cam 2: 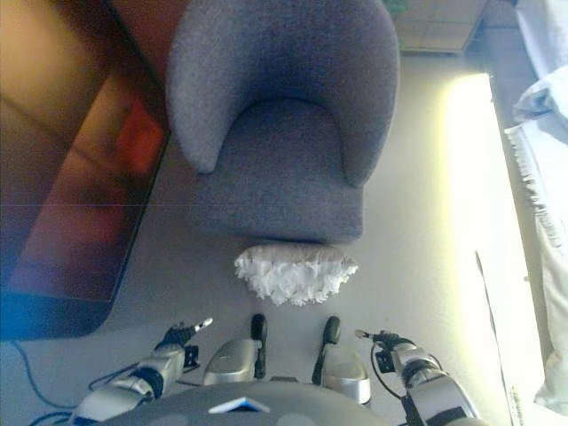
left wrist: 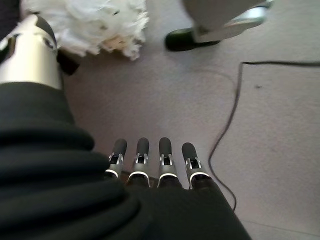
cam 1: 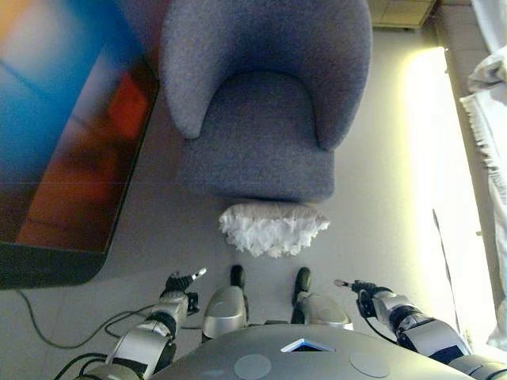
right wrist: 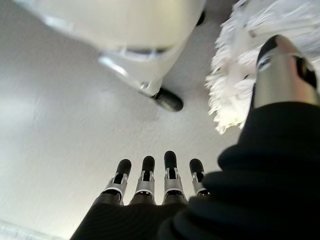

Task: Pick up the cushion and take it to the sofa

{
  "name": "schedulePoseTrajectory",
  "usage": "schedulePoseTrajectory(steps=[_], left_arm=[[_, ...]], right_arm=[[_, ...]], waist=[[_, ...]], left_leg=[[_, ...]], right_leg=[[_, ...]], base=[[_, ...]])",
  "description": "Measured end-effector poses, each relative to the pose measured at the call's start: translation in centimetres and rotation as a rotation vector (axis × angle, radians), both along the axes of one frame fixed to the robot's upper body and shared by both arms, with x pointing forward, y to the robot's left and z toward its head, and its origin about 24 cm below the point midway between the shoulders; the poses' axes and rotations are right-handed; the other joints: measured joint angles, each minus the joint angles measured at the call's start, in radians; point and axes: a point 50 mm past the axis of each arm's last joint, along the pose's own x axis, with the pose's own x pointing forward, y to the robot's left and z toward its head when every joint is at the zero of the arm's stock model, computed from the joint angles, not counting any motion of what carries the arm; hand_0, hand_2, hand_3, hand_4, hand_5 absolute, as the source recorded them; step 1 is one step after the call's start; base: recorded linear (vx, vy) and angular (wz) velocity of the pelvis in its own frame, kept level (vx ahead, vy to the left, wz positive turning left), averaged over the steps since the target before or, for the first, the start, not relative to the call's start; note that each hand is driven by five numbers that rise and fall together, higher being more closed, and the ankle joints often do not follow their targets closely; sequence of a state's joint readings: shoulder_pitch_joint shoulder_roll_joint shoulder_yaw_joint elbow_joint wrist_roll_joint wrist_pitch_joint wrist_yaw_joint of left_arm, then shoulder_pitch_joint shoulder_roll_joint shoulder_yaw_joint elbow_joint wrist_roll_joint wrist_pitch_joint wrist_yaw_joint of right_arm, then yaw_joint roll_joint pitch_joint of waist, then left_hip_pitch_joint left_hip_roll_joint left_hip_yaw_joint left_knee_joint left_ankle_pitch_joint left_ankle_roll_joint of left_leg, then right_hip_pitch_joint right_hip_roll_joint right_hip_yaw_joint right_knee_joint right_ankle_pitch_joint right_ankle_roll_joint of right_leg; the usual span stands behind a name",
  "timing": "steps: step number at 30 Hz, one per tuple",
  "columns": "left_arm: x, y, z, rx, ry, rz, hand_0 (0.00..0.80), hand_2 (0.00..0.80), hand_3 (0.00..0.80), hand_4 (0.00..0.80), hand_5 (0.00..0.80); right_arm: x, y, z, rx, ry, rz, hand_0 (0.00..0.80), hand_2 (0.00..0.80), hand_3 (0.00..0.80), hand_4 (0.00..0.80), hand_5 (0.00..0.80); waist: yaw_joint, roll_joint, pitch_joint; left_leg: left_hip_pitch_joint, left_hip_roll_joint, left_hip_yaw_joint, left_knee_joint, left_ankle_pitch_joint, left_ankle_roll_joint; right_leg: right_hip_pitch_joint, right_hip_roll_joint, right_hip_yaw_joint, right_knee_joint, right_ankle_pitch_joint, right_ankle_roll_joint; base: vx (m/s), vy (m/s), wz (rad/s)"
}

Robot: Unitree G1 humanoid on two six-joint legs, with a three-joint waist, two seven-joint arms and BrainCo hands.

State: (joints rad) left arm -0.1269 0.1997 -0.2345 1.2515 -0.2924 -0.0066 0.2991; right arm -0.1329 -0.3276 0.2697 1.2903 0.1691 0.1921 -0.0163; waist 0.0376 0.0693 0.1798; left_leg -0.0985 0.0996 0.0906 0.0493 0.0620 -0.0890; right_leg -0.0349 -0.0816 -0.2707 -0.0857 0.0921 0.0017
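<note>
A white fluffy cushion [cam 1: 273, 227] lies on the grey floor against the front of a grey upholstered armchair [cam 1: 265, 103]. It also shows in the left wrist view [left wrist: 95, 22] and the right wrist view [right wrist: 250, 55]. My left hand [cam 1: 181, 283] hangs low at the lower left, open and empty, short of the cushion. My right hand [cam 1: 360, 290] hangs at the lower right, open and empty, also short of the cushion. In the wrist views the fingers [left wrist: 142, 160] [right wrist: 149, 177] are straight and hold nothing.
A large dark screen [cam 1: 67, 134] stands on the left. White cloth [cam 1: 491, 111] hangs at the right edge. A bright strip of light lies on the floor on the right.
</note>
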Motion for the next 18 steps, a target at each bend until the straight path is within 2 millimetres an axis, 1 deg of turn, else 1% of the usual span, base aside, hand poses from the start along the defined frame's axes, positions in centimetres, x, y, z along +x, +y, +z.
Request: schedulePoseTrajectory(steps=[1, 2, 4, 5, 7, 8, 9, 11, 13, 15, 17, 18], left_arm=[[-0.2, 0.0, -0.1, 0.000, 0.002, 0.005, 0.000, 0.000, 0.000, 0.000, 0.000], [-0.1, -0.1, 0.0, 0.001, -0.003, 0.007, 0.000, 0.000, 0.000, 0.000, 0.000], [0.6, 0.4, 0.4, 0.029, -0.033, -0.001, 0.000, 0.000, 0.000, 0.000, 0.000], [1.4, 0.7, 0.8, 0.052, -0.062, -0.018, 0.000, 0.000, 0.000, 0.000, 0.000], [4.5, 1.1, 2.3, 0.096, -0.157, -0.045, 0.000, 0.000, 0.000, 0.000, 0.000], [6.4, 1.1, 3.4, 0.122, -0.220, -0.060, 0.000, 0.000, 0.000, 0.000, 0.000], [8.4, 1.2, 4.7, 0.147, -0.288, -0.073, 0.000, 0.000, 0.000, 0.000, 0.000], [11.1, 1.0, 6.7, 0.183, -0.384, -0.086, 0.000, 0.000, 0.000, 0.000, 0.000], [12.8, 0.9, 8.3, 0.218, -0.462, -0.100, 0.000, 0.000, 0.000, 0.000, 0.000], [14.2, 0.8, 9.8, 0.246, -0.520, -0.112, 0.000, 0.000, 0.000, 0.000, 0.000], [15.3, 0.6, 10.7, 0.278, -0.559, -0.122, 0.000, 0.000, 0.000, 0.000, 0.000], [15.7, 0.6, 11.0, 0.298, -0.563, -0.127, 0.000, 0.000, 0.000, 0.000, 0.000]], right_arm=[[0.0, -0.2, 0.1, -0.013, -0.007, 0.001, 0.000, 0.000, 0.000, 0.000, 0.000], [0.2, -0.4, 0.2, -0.025, -0.020, 0.006, 0.000, 0.000, 0.000, 0.000, 0.000], [0.6, 0.2, 0.1, -0.026, -0.054, 0.021, 0.000, 0.000, 0.000, 0.000, 0.000], [1.1, 0.6, 0.2, -0.032, -0.088, 0.033, 0.000, 0.000, 0.000, 0.000, 0.000], [3.7, 1.0, 1.0, -0.052, -0.209, 0.044, 0.000, 0.000, 0.000, 0.000, 0.000], [5.7, 1.1, 1.9, -0.074, -0.290, 0.057, 0.000, 0.000, 0.000, 0.000, 0.000], [8.0, 1.3, 3.1, -0.096, -0.382, 0.075, 0.000, 0.000, 0.000, 0.000, 0.000], [11.8, 1.8, 5.5, -0.140, -0.544, 0.084, 0.000, 0.000, 0.000, 0.000, 0.000], [14.8, 2.6, 8.0, -0.169, -0.695, 0.096, 0.000, 0.000, 0.000, 0.000, 0.000], [16.5, 2.6, 9.8, -0.197, -0.791, 0.102, 0.000, 0.000, 0.000, 0.000, 0.000], [17.2, 2.3, 10.6, -0.229, -0.828, 0.102, 0.000, 0.000, 0.000, 0.000, 0.000], [17.4, 2.1, 10.7, -0.241, -0.830, 0.105, 0.000, 0.000, 0.000, 0.000, 0.000]], waist=[[-0.006, 0.004, 0.001], [-0.019, 0.014, 0.007], [-0.025, 0.006, 0.019], [-0.024, -0.006, 0.028], [-0.026, -0.026, 0.077], [-0.026, -0.035, 0.113], [-0.027, -0.039, 0.157], [-0.034, -0.039, 0.236], [-0.052, -0.040, 0.281], [-0.052, -0.039, 0.316], [-0.057, -0.040, 0.333], [-0.062, -0.045, 0.338]], left_leg=[[0.000, 0.002, 0.007, 0.002, -0.006, -0.001], [-0.003, 0.007, 0.015, 0.001, -0.026, 0.007], [-0.034, -0.011, 0.020, 0.001, -0.027, 0.023], [-0.059, -0.017, 0.019, 0.006, -0.023, 0.029], [-0.144, -0.024, 0.017, 0.040, -0.013, 0.041], [-0.193, -0.025, 0.017, 0.063, -0.010, 0.045], [-0.237, -0.026, 0.016, 0.087, -0.006, 0.050], [-0.267, -0.030, 0.018, 0.093, 0.004, 0.053], [-0.293, -0.035, 0.027, 0.087, 0.009, 0.056], [-0.321, -0.037, 0.044, 0.082, 0.022, 0.056], [-0.356, -0.039, 0.046, 0.080, 0.025, 0.058], [-0.371, -0.038, 0.045, 0.080, 0.025, 0.058]], right_leg=[[-0.009, -0.007, 0.000, 0.016, -0.006, 0.009], [-0.019, -0.009, 0.000, 0.037, -0.013, 0.018], [-0.061, -0.033, 0.004, 0.089, -0.023, 0.033], [-0.100, -0.043, 0.008, 0.118, -0.029, 0.039], [-0.205, -0.060, 0.012, 0.192, -0.043, 0.037], [-0.258, -0.067, 0.016, 0.222, -0.045, 0.035], [-0.303, -0.072, 0.019, 0.247, -0.045, 0.033], [-0.340, -0.079, 0.023, 0.267, -0.042, 0.032], [-0.377, -0.081, 0.047, 0.276, -0.039, 0.035], [-0.416, -0.081, 0.061, 0.272, -0.025, 0.042], [-0.452, -0.081, 0.063, 0.271, -0.015, 0.038], [-0.466, -0.081, 0.063, 0.271, -0.015, 0.038]], base=[[-0.005, 0.122, 0.02], [-0.052, 0.091, 0.05], [-0.162, 0.081, 0.04], [-0.255, 0.068, 0.01], [-0.241, 0.090, 0.05], [-0.131, 0.128, 0.05], [-0.068, 0.149, 0.02], [-0.063, 0.150, 0.01], [-0.059, 0.108, -0.08], [-0.073, 0.069, -0.14], [-0.025, 0.027, -0.04], [-0.012, 0.069, 0.02]])
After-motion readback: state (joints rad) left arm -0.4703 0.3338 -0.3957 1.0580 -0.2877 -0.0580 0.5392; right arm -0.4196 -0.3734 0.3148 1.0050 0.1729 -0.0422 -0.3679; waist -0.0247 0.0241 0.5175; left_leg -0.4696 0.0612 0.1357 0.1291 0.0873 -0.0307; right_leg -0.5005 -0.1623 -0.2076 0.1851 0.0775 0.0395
